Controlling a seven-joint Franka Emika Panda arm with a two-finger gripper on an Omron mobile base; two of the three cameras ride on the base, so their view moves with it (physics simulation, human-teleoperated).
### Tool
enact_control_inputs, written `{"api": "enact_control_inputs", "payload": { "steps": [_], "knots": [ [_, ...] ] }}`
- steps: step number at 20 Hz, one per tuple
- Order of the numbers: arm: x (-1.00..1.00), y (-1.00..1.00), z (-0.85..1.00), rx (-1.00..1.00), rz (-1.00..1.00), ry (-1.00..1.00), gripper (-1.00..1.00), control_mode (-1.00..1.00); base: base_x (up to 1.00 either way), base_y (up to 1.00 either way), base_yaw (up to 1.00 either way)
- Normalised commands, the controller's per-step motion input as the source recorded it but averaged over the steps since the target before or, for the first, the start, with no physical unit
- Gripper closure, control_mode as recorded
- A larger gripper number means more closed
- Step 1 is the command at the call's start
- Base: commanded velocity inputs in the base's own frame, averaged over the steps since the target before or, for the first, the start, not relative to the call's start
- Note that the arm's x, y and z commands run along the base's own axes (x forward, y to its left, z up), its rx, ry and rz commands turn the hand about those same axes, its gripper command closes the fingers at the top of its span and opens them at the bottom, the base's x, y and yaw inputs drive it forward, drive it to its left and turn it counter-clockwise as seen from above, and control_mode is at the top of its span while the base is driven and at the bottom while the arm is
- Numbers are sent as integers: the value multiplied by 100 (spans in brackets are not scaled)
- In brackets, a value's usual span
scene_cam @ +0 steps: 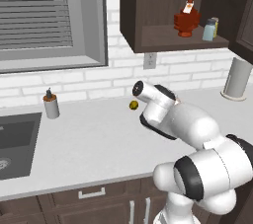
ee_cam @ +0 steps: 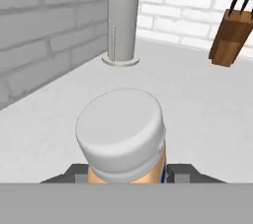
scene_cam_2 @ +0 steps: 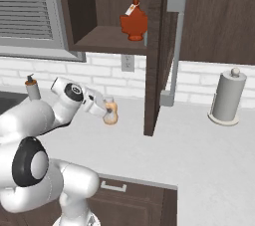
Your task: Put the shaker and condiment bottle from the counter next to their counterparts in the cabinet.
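Observation:
The condiment bottle [scene_cam_2: 110, 112], squat and orange-tan with a pale cream top, sits between my fingers low over the counter [scene_cam_2: 199, 145], left of the open cabinet door. In the hand view its cream cap [ee_cam: 121, 129] is right in front, with my gripper [ee_cam: 126, 174] shut on its sides. From the right base the gripper [scene_cam_2: 103, 108] points right. On the cabinet shelf [scene_cam: 163, 38] the pale blue shaker [scene_cam: 209, 30] stands against the yellow-green shaker [scene_cam: 215, 22], right of the dark red bottle [scene_cam: 187, 18].
A grey paper-towel holder [scene_cam_2: 226, 98] stands at the back right of the counter. A grey cylinder with an orange-and-black top [scene_cam: 51, 105] sits near the sink [scene_cam: 15, 144]. The open cabinet door [scene_cam_2: 154, 51] hangs close to the right of the bottle. A knife block [ee_cam: 230, 38] stands farther off.

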Motion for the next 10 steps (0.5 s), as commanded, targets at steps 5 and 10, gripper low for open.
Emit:
{"api": "enact_control_inputs", "payload": {
  "steps": [5,10],
  "knots": [
    [0,-14,41,0,28,0,100,-100,0,0,0],
    [-4,-21,46,0,26,-5,100,-100,0,0,0]
  ]
}}
